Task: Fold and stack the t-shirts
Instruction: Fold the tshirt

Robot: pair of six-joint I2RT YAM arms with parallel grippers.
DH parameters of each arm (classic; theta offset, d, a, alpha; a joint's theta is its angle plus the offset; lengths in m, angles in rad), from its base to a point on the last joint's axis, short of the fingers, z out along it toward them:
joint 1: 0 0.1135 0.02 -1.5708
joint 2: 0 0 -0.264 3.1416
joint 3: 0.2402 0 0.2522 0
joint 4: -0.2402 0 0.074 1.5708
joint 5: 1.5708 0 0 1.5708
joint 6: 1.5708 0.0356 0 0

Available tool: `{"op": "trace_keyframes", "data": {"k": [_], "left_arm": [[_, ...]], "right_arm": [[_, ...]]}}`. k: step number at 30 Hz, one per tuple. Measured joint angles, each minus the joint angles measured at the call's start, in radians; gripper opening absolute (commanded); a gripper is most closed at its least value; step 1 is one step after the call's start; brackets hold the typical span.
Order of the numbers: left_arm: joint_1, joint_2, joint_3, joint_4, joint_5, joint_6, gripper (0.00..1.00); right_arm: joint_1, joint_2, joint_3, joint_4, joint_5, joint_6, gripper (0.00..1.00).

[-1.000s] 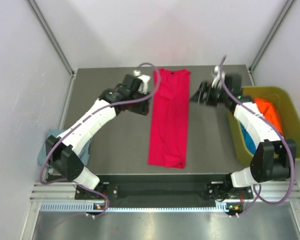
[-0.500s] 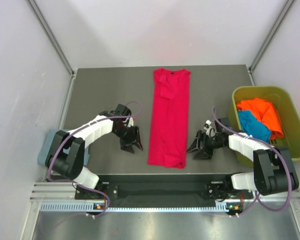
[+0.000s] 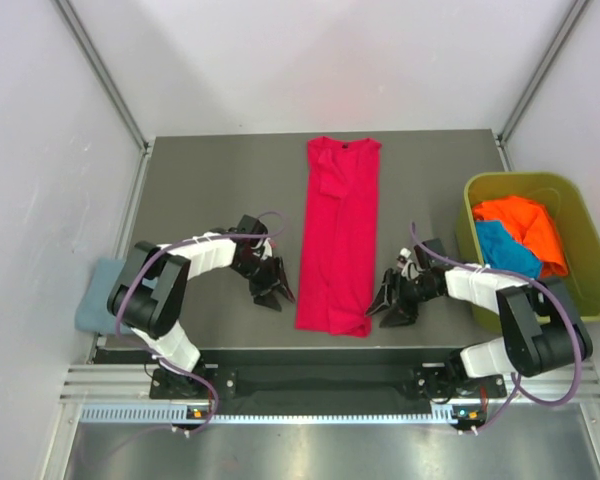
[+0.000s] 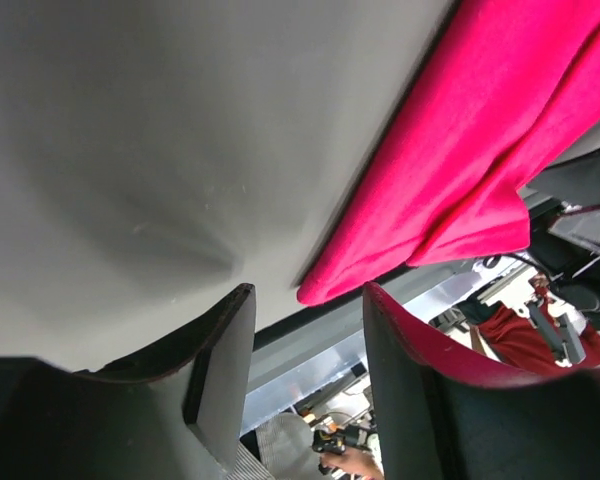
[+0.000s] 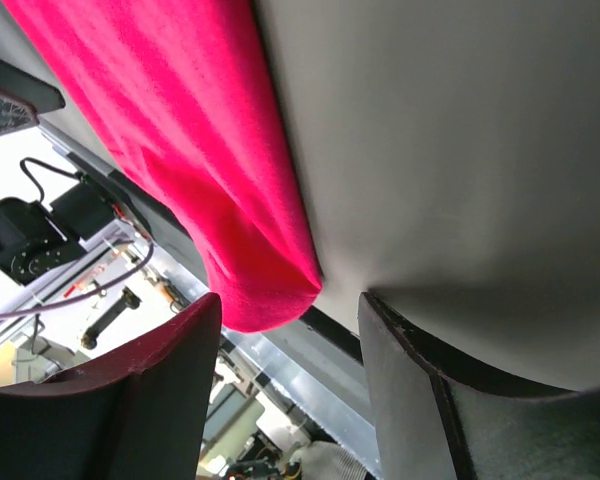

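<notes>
The crimson red t-shirt lies folded into a long narrow strip down the middle of the table. My left gripper is open and empty, low on the table just left of the shirt's near left corner. My right gripper is open and empty, low just right of the near right corner. Each corner lies just ahead of the open jaws and is not held. The orange t-shirt and turquoise t-shirt lie crumpled in the bin. The grey-blue t-shirt lies at the table's left edge.
The olive-green bin stands at the right edge of the table. The table's near edge and a metal rail run just below the shirt's near end. White walls enclose the back and sides.
Both arms swung back from the shirt's far end to its near end, then edged inward to the near corners. The red shirt has not moved.
</notes>
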State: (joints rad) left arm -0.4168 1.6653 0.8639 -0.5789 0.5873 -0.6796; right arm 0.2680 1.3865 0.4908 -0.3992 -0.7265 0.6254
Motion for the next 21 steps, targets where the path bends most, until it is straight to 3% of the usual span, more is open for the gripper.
{"op": "trace_keyframes", "data": {"k": [11,21], "left_arm": [[-0.063,0.035,-0.011,0.050,0.011,-0.039,0.49],[-0.110,0.035,-0.045,0.122,0.041,-0.086,0.48]], "right_arm": [[0.059,0.029,0.000,0.043,-0.003,0.061,0.54],[0.100,0.045,-0.003,0.071,0.012,0.085,0.45]]}}
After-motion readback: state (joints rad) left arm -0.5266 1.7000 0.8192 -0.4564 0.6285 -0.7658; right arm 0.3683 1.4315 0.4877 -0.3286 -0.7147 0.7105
